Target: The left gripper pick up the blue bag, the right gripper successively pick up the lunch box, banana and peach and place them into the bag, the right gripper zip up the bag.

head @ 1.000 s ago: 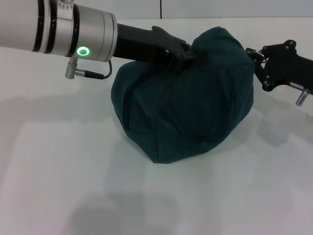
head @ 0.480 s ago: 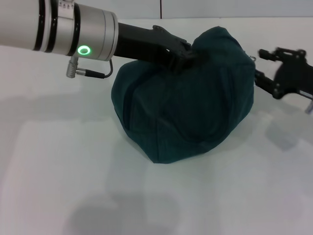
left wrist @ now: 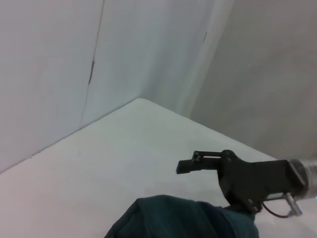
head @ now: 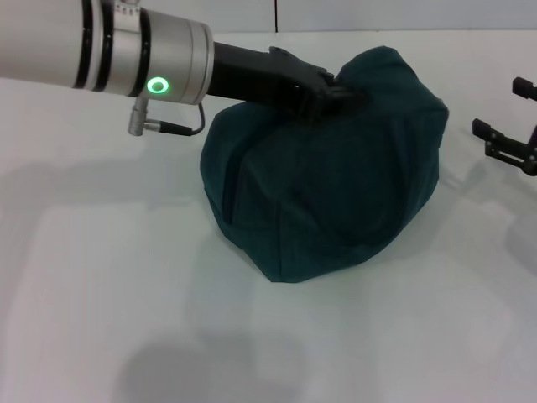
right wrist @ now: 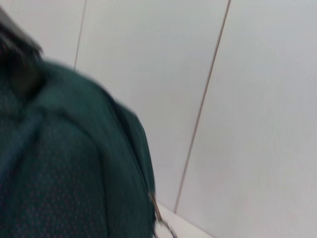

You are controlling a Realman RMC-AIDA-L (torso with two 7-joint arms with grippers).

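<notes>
Two pincers are seen at the blue bag [head: 327, 168], one on each side of it. Wide bare counter [head: 101, 302] is seen ahead of the bag and toward the robot's left, with a wall seam behind; the bag's lower edge rests on the counter near the middle of the head view. No brand, label or legible writing can be made out on the bag or on either arm; a lit green ring [head: 156, 85] is seen on the left arm's silver collar. The left pincer [head: 340, 92] is pressed into the upper fabric of the bag, its black body reaching in from the robot's left; its tips are buried in the cloth and clenched on it. The right pincer [head: 508, 117] is held clear of the bag at the right edge of the head view, its fingers spread apart and grasping nothing. In the right wrist view the bag [right wrist: 64, 163] fills the near field, with a small silver zip pull [right wrist: 157, 214] at its edge.
</notes>
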